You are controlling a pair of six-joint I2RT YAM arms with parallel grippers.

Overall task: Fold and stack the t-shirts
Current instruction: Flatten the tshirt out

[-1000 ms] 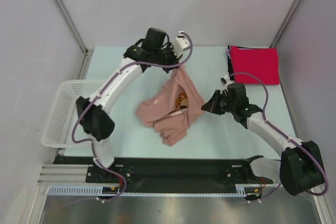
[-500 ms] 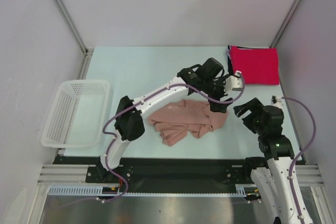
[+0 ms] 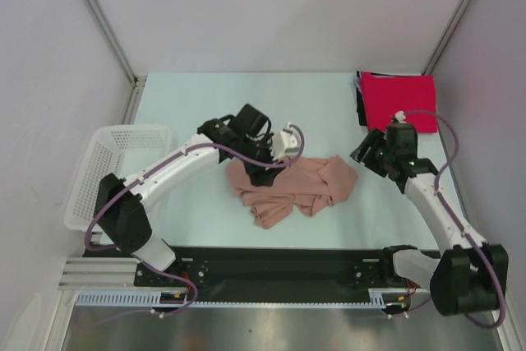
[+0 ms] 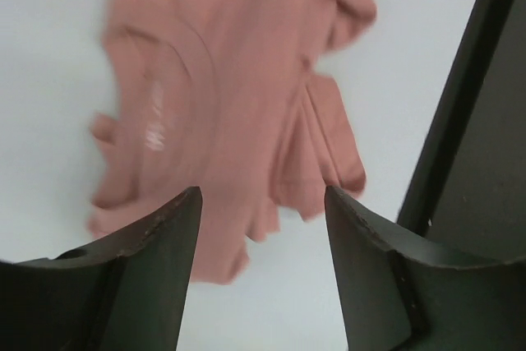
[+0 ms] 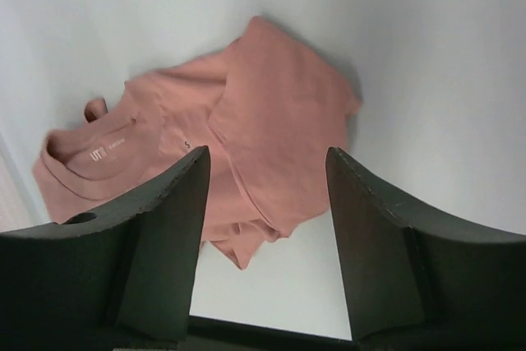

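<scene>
A dusty-pink t-shirt (image 3: 294,187) lies crumpled in a loose heap at the middle of the table. Its left end sits just under my left gripper (image 3: 261,172), which is open and holds nothing. In the left wrist view the pink shirt (image 4: 222,96) lies beyond the spread fingers (image 4: 156,269). My right gripper (image 3: 366,156) is open a little right of the heap's right end; its own view shows the pink shirt (image 5: 263,121) with a white neck label past empty fingers (image 5: 374,244). A folded bright red t-shirt (image 3: 400,101) rests on a black one (image 3: 360,106) at the far right corner.
A white lattice basket (image 3: 115,172) stands at the table's left edge. The pale table (image 3: 205,100) is walled by grey panels on both sides and at the back. A black rail (image 3: 271,265) runs along the near edge.
Both grippers were shut on the pink shirt and have opened and let it go. The shirt dropped from a lifted drape into a flatter heap shifted right. Both arms swung about and returned beside it.
</scene>
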